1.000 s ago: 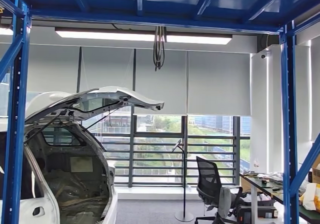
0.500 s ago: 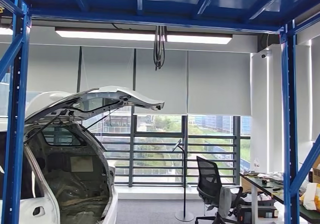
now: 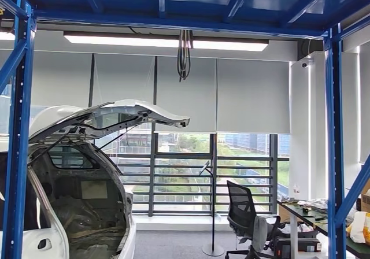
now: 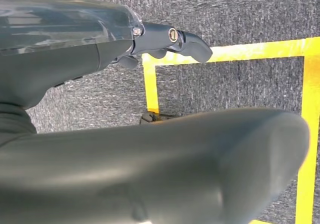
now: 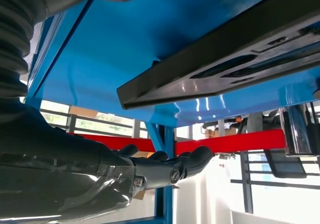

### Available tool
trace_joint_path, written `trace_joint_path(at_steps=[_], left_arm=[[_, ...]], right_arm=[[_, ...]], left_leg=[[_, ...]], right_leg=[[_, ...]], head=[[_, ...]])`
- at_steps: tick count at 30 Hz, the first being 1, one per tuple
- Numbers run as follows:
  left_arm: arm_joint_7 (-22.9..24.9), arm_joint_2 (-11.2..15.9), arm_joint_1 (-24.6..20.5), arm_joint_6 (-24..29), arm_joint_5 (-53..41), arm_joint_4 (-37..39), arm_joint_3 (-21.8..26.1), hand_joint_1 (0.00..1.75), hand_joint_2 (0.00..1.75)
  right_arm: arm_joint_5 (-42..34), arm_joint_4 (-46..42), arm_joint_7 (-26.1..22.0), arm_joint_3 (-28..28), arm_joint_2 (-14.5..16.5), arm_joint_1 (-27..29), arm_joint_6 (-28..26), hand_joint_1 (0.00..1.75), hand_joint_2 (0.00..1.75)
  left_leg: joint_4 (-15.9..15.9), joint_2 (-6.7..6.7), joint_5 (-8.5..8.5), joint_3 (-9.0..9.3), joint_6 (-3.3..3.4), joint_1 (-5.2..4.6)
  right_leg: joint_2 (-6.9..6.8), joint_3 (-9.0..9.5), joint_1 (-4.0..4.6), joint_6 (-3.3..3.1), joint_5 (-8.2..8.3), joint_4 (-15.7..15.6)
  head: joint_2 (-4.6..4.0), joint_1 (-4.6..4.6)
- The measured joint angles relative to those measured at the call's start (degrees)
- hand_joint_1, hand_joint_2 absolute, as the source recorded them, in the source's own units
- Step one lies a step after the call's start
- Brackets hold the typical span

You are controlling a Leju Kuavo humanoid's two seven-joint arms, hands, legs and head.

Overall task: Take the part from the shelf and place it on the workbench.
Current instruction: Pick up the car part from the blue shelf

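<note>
Right robot hand (image 5: 162,169), empty and loosely extended, hangs below a flat black part (image 5: 226,66); likely rigid, light; best gripped at its edge; left robot hand (image 4: 166,39) empty, fingers out.

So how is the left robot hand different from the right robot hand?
The left robot hand hangs over grey carpet with yellow tape lines; the right robot hand is up beneath a blue shelf. A flat black part sits close to the right robot hand, while the left robot hand has just floor beyond it. Both are dark and hold nothing.
</note>
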Motion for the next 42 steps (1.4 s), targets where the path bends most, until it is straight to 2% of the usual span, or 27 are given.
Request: trace_joint_path(at_steps=[22, 30, 37, 42], left_arm=[[-0.9, 0.1, -0.7, -1.1, -1.9, 0.0, 0.5, 0.0, 0.0], [-0.7, -0.3, -1.1, -1.5, -2.5, 0.0, 0.6, 0.0, 0.0], [-0.7, -0.6, -1.2, -1.6, -2.6, 0.0, 1.0, 0.0, 0.0], [-0.7, -1.1, -1.6, -1.8, -2.8, 0.0, 1.2, 0.0, 0.0]], right_arm=[[0.7, 8.2, 0.3, 2.7, 1.6, -6.2, 1.9, 0.0, 1.75], [0.8, 14.2, -0.3, 5.9, 4.7, -10.4, 2.5, 0.0, 1.75], [0.2, 17.6, -0.6, 7.3, 5.7, -12.2, 2.3, 0.0, 1.75], [0.1, 22.2, -1.7, 9.7, 7.4, -14.7, 2.4, 0.0, 1.75]], left_leg=[[0.0, 0.02, 0.0, -0.01, 0.0, 0.0], [0.0, 0.0, 0.01, 0.0, -0.01, 0.05], [0.0, 0.01, 0.01, -0.01, -0.01, 0.04], [0.0, 0.02, 0.01, 0.0, -0.02, 0.06]], right_leg=[[0.0, -0.01, 0.0, 0.0, 0.0, 0.0], [0.0, -0.01, 0.04, 0.0, 0.0, 0.0], [0.01, -0.01, 0.04, 0.0, 0.0, 0.0], [0.01, -0.02, 0.06, 0.0, 0.0, 0.0]], head=[[0.0, 0.0], [0.0, 0.0], [0.0, 0.0], [0.0, 0.0]])
